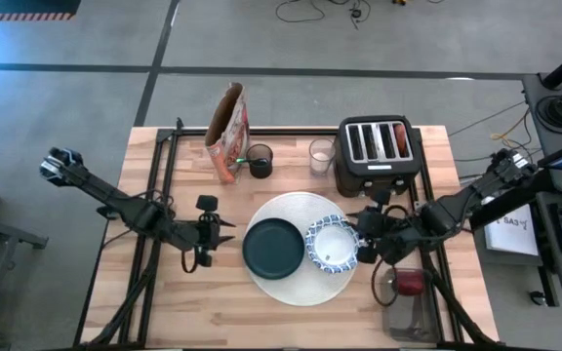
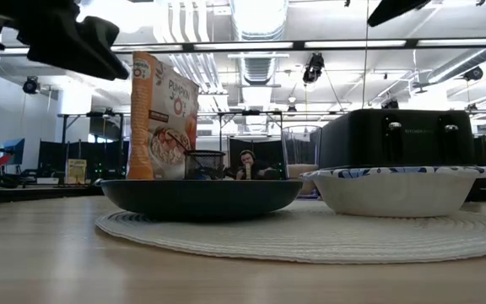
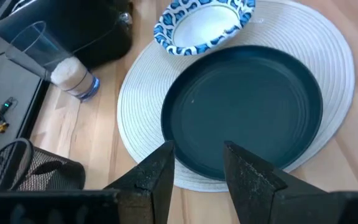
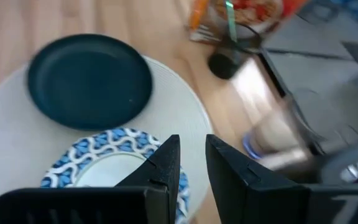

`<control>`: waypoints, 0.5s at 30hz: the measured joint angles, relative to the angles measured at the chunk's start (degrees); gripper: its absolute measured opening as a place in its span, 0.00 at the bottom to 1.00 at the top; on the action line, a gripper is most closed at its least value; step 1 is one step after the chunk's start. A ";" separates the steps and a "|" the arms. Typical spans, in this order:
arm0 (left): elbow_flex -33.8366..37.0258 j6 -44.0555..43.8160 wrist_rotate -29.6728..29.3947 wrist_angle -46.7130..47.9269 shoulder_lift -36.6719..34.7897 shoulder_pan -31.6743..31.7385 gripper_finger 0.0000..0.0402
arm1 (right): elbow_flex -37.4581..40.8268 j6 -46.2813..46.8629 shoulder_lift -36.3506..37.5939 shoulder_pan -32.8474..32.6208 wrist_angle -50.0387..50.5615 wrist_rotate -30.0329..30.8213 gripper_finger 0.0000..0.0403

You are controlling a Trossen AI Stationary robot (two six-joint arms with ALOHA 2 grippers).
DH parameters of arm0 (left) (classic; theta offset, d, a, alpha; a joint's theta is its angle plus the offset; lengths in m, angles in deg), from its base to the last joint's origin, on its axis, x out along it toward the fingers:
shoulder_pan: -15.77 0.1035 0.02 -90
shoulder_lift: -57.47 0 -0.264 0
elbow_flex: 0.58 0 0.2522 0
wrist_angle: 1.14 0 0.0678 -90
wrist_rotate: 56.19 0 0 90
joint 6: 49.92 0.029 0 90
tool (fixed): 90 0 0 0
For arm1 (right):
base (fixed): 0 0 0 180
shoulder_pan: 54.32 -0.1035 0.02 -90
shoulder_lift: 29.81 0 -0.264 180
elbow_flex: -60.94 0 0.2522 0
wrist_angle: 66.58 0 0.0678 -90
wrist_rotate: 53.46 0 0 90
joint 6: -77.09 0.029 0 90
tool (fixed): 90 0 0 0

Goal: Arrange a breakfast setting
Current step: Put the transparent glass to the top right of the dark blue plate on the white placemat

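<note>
The right gripper (image 1: 367, 237) hovers at the right rim of the blue-and-white patterned bowl (image 1: 332, 244), its fingers parted by a narrow gap with nothing between them; the likely mishap is a finger catching that rim and tipping the bowl or shoving it against the dark green round plate (image 1: 273, 248) just beside it. Both dishes sit upright, open sides up, on the big round white woven mat (image 1: 291, 285) at the table's middle; being round, neither has a long axis or a heading. The left gripper (image 1: 219, 235) waits just left of the mat, empty, with its fingers apart, close enough to nudge the plate if it advances low. The small clear glass (image 1: 321, 156) stands upright far of the mat beside the black four-slot toaster (image 1: 379, 150), where a reaching arm could topple it
</note>
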 joint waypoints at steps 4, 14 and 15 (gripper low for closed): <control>-1.08 -0.02 -0.18 -0.73 1.15 0.00 0.26 | 8.13 -9.02 4.14 2.89 -12.69 -6.67 0.17; 1.06 -4.72 -0.41 4.05 -4.40 0.00 0.18 | 22.13 -13.94 14.20 10.10 -27.92 -10.14 0.17; 1.45 -4.57 -1.40 4.05 -5.17 0.00 0.18 | 22.97 -13.74 15.09 10.71 -28.67 -10.17 0.17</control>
